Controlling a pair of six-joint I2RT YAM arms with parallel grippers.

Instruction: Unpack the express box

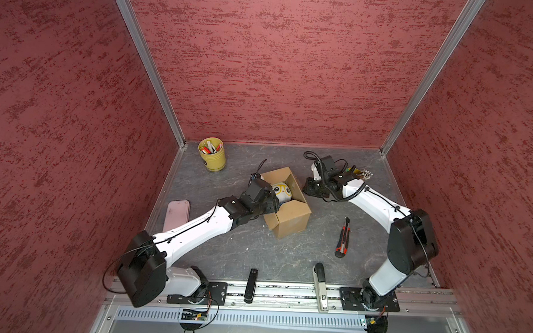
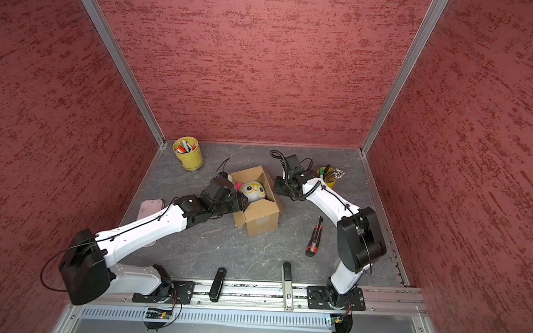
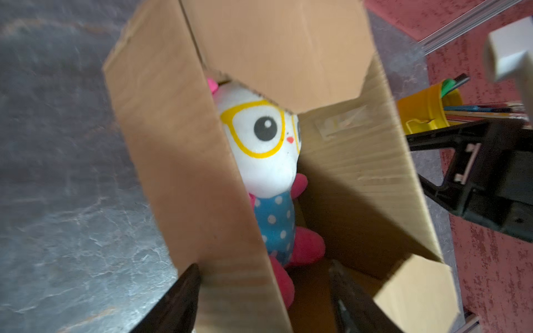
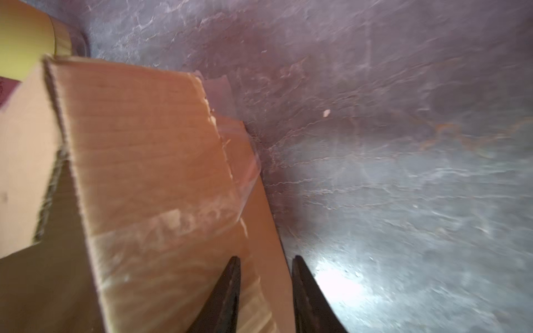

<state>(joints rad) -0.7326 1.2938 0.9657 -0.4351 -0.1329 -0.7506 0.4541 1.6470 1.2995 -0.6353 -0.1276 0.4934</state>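
While express box [image 1: 291, 218] [image 2: 262, 216] sits mid-frame in both top views, opened, plush toy [image 1: 281, 190] inside, left wrist shows left gripper [image 3: 262, 271] spread astride its side panel [image 3: 184, 173], right wrist right gripper [image 4: 265, 259] bracketing a flap [image 4: 144, 144], clamp unclear; toy extraction pending.

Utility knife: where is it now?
In both top views the utility knife lies on the table's right side, between the express box and the right arm.

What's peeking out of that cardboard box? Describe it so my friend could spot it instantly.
Find the open brown express box in the middle of the grey table. Lying inside it is a plush toy with a white head, drawn-on yellow glasses, a blue polka-dot body and pink limbs. It's the only soft, cartoon-faced thing; neighbours like the utility knife are hard tools.
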